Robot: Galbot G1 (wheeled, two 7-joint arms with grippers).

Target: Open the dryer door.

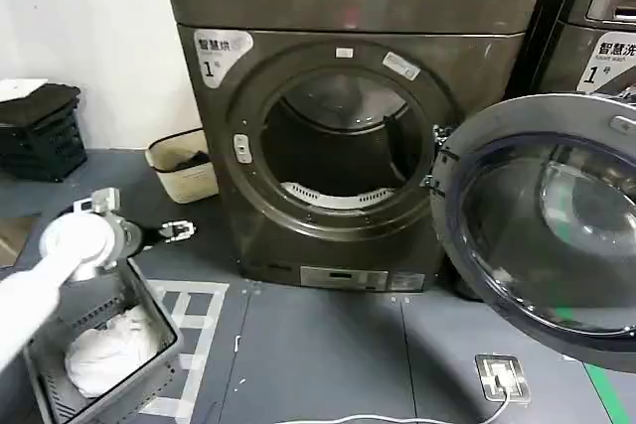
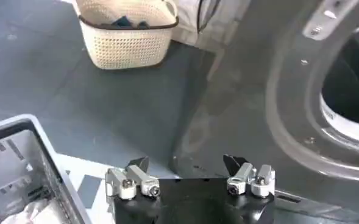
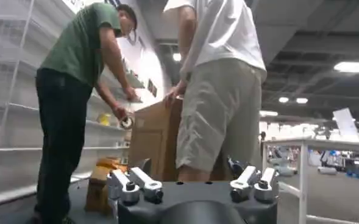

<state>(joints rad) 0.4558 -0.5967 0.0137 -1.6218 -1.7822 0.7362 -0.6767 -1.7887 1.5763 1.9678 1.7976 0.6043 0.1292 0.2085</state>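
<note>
Already the dryer door (image 1: 552, 220) stood swung wide open on its hinge at the right side of the dryer (image 1: 348, 116), its chrome rim and dark tinted glass tilted out toward the robot's right, with the round drum hole (image 1: 343, 141) fully exposed and a pale ribbed paddle visible low inside. A white corner label marked 1 (image 1: 217, 52) sat at the machine's upper left front. Behind the open door, the second grey machine (image 1: 596, 17) with its larger white label stood at the far right. The left end effector (image 1: 179, 231) hovered low over the dark floor, well left of the dryer's front and apart from it, its fingers (image 2: 133, 179) spread apart and gripping nothing. Just below that arm sat a grey crate (image 1: 149, 345) holding white laundry (image 1: 109, 350), and a cream woven basket (image 1: 184, 166) rested on the floor near the dryer's left side. In the right wrist view, the right end effector (image 3: 194, 185) pointed away toward the room, its fingers likewise apart and empty. A small white plate with a cable (image 1: 502, 376) lay on the floor below the open door.
</note>
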